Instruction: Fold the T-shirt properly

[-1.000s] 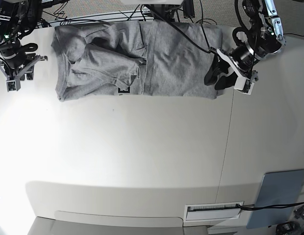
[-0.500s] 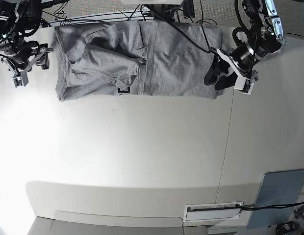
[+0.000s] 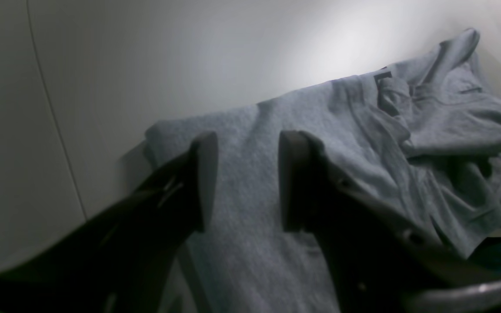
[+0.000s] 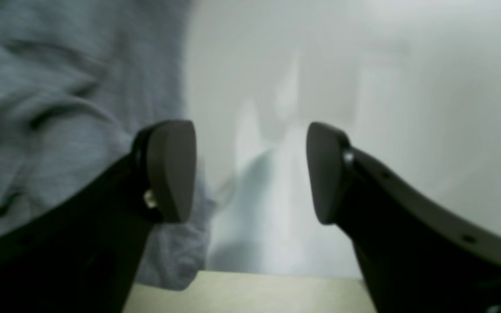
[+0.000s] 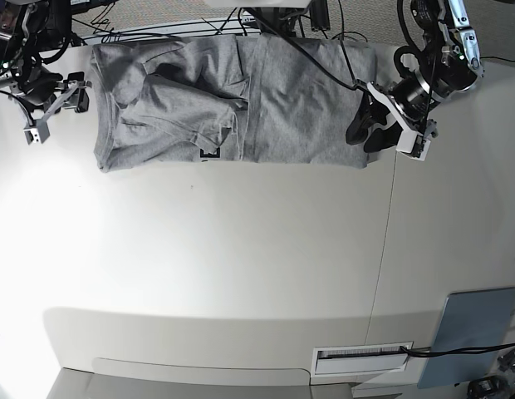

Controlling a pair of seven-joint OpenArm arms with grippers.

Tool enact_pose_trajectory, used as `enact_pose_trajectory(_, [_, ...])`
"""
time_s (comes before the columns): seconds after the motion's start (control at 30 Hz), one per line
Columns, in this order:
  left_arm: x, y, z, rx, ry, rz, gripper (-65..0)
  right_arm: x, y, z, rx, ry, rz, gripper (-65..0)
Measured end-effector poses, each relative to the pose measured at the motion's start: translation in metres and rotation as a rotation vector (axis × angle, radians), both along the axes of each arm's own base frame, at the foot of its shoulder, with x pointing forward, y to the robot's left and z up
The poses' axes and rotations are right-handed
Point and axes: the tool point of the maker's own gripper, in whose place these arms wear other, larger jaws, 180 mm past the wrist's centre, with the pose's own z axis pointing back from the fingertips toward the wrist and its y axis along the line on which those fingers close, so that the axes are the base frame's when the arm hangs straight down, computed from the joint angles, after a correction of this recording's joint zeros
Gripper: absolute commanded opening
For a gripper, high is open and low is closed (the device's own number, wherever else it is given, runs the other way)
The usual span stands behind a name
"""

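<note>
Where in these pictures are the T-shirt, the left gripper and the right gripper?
T-shirt (image 5: pixel 299 100): base view, plain grey middle of the cloth.
Left gripper (image 3: pixel 244 180): left wrist view, midway between its fingertips.
Right gripper (image 4: pixel 250 171): right wrist view, midway between its open fingertips.

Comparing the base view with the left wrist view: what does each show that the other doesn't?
Only the base view shows the right gripper, jaws wide open beside the shirt's edge, the whole T-shirt outline, and the blue-grey panel at the table's corner. Only the left wrist view shows cloth lying between the left gripper's parted fingers. Both show the grey shirt, partly folded, its black lettering peeking out, and the white table.
</note>
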Motion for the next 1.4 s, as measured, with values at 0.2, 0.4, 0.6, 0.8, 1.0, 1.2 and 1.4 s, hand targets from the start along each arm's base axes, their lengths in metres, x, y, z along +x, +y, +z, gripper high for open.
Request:
enact_pose_trajectory(0.2, [0.000,0.000,0.000,0.000,0.000,0.000,-40.9,0.003,0.024,-0.011,0.233,0.007,-0.012,-25.9])
enact_pose_trajectory(0.4, [0.000,0.000,0.000,0.000,0.000,0.000,-40.9,0.004,0.022,-0.016,0.253,0.002,-0.018,-25.9])
enact_pose_trajectory(0.6, [0.000,0.000,0.000,0.000,0.000,0.000,-40.9,0.007,0.039,-0.021,0.275,0.009,0.032,-25.9])
enact_pose_trajectory(0.8, [0.000,0.000,-0.001,0.005,0.002,0.000,-40.9,0.020,0.068,-0.029,0.277,-0.018,0.096,-25.9])
enact_pose_trajectory(1.0, [-0.001,0.003,-0.004,0.032,0.010,0.001,-40.9,0.023,0.086,-0.033,0.300,-0.021,0.136,-26.0])
enact_pose_trajectory(1.2, [-0.002,0.003,-0.005,0.033,0.012,0.001,-40.9,0.024,0.107,-0.034,0.376,-0.053,0.118,-26.0])
enact_pose_trajectory(1.4, [-0.002,0.003,-0.005,0.033,0.012,0.001,-40.9,0.024,0.114,-0.034,0.399,-0.056,0.116,-26.0])
